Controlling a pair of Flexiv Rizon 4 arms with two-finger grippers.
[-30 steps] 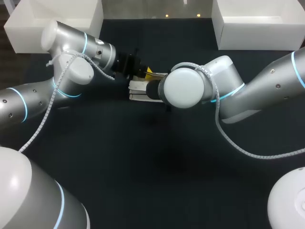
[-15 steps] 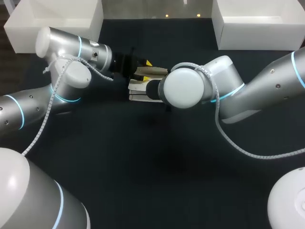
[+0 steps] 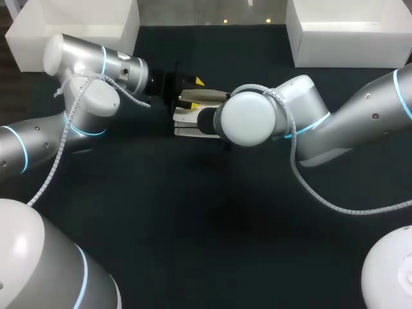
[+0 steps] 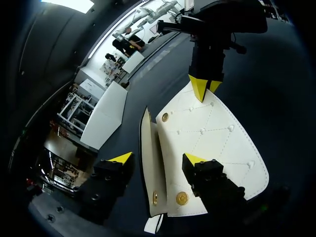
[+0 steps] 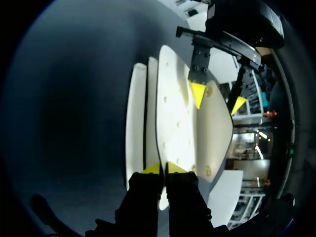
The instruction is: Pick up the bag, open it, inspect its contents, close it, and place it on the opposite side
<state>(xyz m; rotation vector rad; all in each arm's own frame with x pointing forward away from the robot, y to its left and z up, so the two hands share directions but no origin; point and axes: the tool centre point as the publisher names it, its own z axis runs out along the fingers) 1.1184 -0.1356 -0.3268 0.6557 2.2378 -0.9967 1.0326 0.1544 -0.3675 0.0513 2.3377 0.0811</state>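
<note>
I judge bag (image 5: 170, 123) light, soft, floppy. My right end effector (image 5: 163, 169) clamped on its edge; left end effector (image 4: 158, 158) wide open astride flap (image 4: 217, 143) edge, so grip there.

A dark table (image 3: 212, 244) fills the view – two white open bins sit at its far corners, one left (image 3: 71, 35), one right (image 3: 347, 51), seemingly resting on its surface.

Left end effector (image 4: 158, 159) spread wide; right end effector (image 5: 163, 169) pinched together
</note>
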